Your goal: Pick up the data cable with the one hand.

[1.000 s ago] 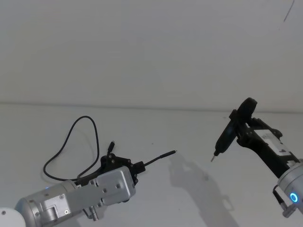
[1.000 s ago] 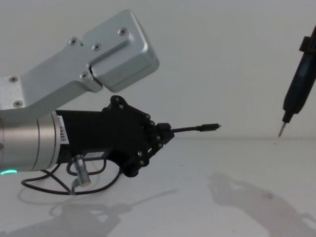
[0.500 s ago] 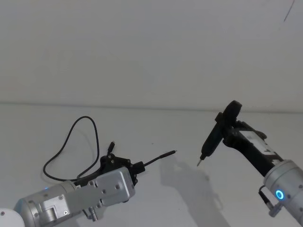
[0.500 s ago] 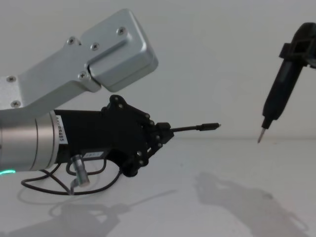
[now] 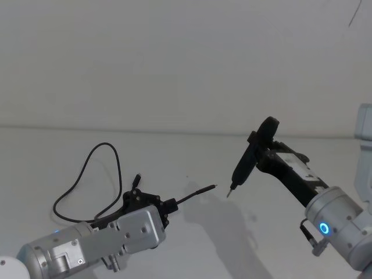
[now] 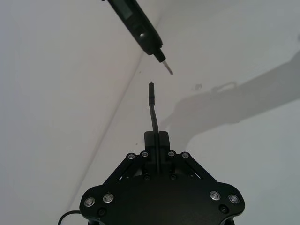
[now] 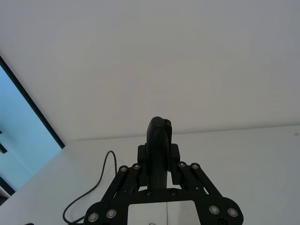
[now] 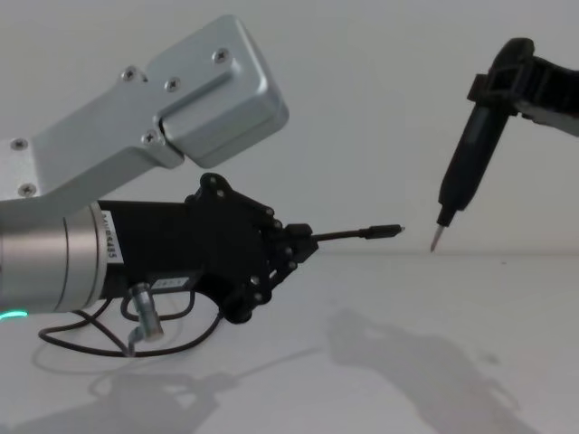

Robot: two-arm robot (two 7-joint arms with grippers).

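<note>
Well, my left tool [image 8: 303,242] is clamped shut on the data cable [image 8: 353,235], close to its plug [image 8: 389,231]. It holds that end up in the air, and the plug sticks straight out in front. The rest of the cable lies in a big curl on the worktop [image 5: 46,151], back beside my left arm. So I think the pick-up step is mostly done: the grip is made, but only the front end is off the worktop. My next move would be to lift higher and slowly, so the long curl comes up without slipping out, because the cable is very thin and bendy. My right tool [image 5: 258,154] is off to the right and higher up, clamped shut on a black pen-shaped thing [image 5: 241,168]. The pointy tip of that thing hangs very near the plug. The left wrist view shows a little gap between them, so they are not touching. Some things I cannot see well. My left arm hides part of the curl, so I cannot follow the cable all the way. In the head view a small dark bit lies just behind my left tool; it may be the cable's other end, but I cannot tell.
</note>
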